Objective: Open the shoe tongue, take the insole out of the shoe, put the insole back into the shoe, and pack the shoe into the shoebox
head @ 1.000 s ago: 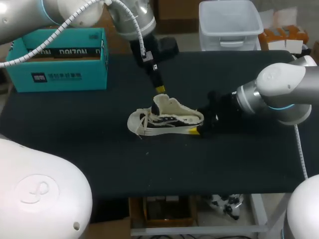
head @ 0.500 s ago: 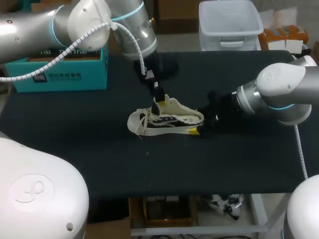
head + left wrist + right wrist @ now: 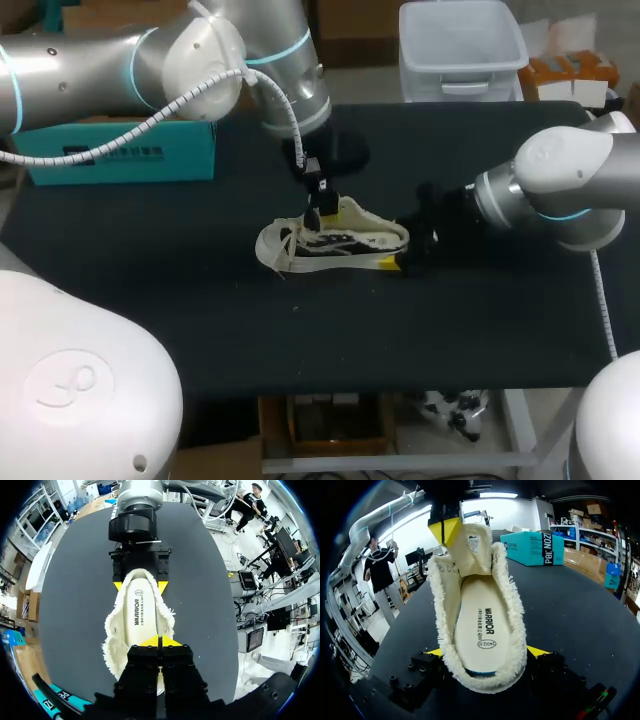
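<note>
My head camera sits above and behind me, looking down over the whole desk (image 3: 200, 300). My left wrist camera stares closely down into the shoe (image 3: 137, 630), right jaws ahead at twelve o'clock. My right wrist camera looks low along it from the heel. All three share the shoe.

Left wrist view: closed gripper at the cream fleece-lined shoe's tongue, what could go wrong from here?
The left gripper has its tips closed at the edge of the cream tongue, so it may slip off and the tongue could flop over the white insole. The right gripper holds only the heel of the cream fleece-lined shoe, so a hard push might tilt it.
</note>
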Controlling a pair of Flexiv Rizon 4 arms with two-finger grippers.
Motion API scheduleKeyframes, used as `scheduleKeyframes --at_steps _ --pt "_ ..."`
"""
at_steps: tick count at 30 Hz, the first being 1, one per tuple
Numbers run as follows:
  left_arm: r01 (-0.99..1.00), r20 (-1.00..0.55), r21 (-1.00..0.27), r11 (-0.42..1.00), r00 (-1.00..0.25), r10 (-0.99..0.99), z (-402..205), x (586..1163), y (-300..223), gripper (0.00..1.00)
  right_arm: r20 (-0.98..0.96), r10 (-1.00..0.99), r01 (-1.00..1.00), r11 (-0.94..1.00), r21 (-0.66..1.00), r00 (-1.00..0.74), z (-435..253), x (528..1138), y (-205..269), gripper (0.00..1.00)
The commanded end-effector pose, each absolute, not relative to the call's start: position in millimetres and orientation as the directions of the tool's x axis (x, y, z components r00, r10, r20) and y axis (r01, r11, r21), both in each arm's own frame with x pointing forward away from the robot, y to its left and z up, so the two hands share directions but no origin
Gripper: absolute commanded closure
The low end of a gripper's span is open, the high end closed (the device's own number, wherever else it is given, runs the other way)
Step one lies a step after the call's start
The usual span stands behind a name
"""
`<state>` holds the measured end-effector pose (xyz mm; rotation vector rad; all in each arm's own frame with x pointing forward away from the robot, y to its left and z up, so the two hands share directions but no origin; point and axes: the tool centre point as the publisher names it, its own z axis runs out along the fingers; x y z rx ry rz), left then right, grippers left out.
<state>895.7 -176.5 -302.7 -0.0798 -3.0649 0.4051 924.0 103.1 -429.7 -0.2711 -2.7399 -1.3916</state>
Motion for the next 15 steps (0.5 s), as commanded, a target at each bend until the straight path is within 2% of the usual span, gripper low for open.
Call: scheduleKeyframes --at_steps 1,15 --pt "0.054 0.051 -0.258 0.965 -0.996 0.069 -319.6 904.0 -182.4 1.00 0.130 0.129 0.181 0.575 0.798 -0.983 -436.5 924.8 102.0 1.00" --pt "0.056 0.075 -0.212 0.976 -0.994 0.073 -366.0 910.1 -183.3 1.00 0.130 0.129 0.181 0.575 0.798 -0.983 -436.5 924.8 102.0 1.00"
